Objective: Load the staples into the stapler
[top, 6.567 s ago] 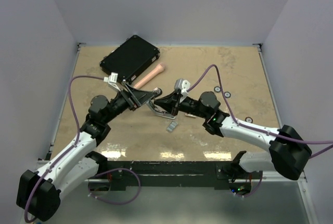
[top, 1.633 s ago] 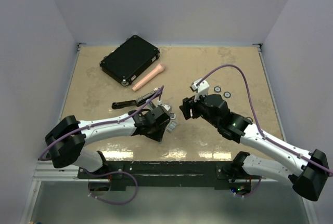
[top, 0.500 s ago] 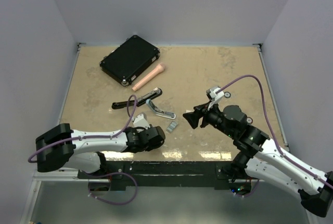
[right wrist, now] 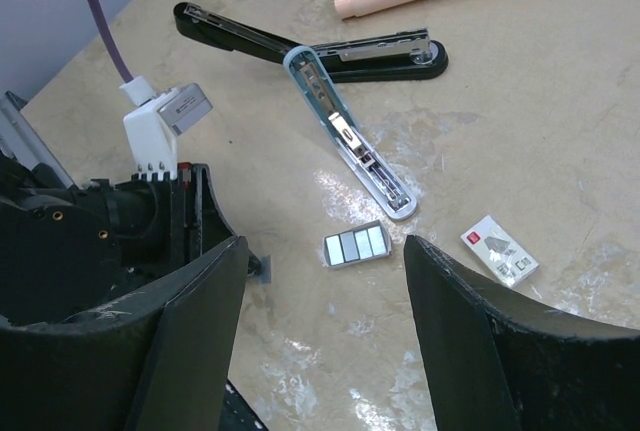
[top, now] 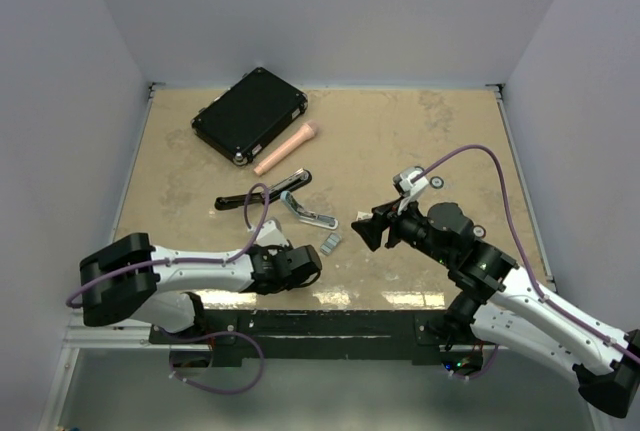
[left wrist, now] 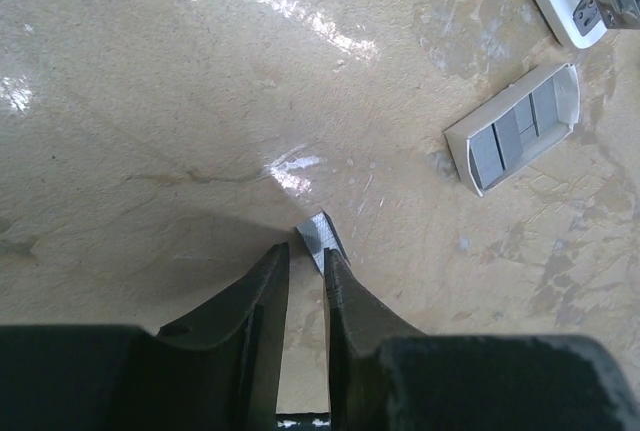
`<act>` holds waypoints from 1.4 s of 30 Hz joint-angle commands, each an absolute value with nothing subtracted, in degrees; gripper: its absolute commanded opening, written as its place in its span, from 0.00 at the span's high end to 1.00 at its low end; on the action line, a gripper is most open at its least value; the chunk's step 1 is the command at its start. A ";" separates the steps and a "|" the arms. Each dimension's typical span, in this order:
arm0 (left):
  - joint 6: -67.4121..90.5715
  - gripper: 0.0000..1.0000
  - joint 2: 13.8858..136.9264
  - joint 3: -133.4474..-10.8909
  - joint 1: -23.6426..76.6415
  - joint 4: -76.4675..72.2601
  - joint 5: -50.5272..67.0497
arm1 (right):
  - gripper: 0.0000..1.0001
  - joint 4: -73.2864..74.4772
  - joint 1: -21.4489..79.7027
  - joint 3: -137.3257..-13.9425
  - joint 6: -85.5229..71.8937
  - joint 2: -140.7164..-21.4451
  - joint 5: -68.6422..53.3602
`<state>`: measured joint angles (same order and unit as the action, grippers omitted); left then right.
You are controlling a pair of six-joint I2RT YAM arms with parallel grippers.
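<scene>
- Beige marbled tabletop (top: 180,166) between pale walls
- At far left, black case (top: 250,116), pink cylinder (top: 286,147) just beside its near corner
- Mid-table, black stapler (top: 262,191) swung open, meeting at one end the pale blue stapler (right wrist: 345,136), likewise open, metal channel up
- Just beyond the blue one's near end, white tray (left wrist: 515,128) of grey strips and small white box (right wrist: 500,251)
- Close to the front edge, the staples (left wrist: 322,239): tiny grey block on the table, apart from the tray, at the tips of the left gripper (left wrist: 305,256)
- Left jaws drawn almost together, thin slit of table between them, block against one fingertip; cannot tell whether pinched
- Right of the tray, right gripper (top: 364,231) above the table, jaws spread wide, nothing between them
- Further right, two small black rings (top: 437,183)
</scene>
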<state>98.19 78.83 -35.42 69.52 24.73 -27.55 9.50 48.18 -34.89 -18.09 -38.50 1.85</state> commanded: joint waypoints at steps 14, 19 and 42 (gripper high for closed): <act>101.07 0.96 80.95 -35.86 70.14 25.23 -27.95 | 0.31 8.18 47.99 -34.37 -16.00 -37.79 0.09; 102.04 1.00 78.58 -32.44 70.14 22.08 -27.60 | 0.31 7.47 47.90 -34.10 -15.38 -37.88 -2.10; 83.69 1.00 52.48 -4.24 69.70 -26.24 -36.47 | 0.30 -6.92 46.50 -30.77 -19.15 -52.03 -25.30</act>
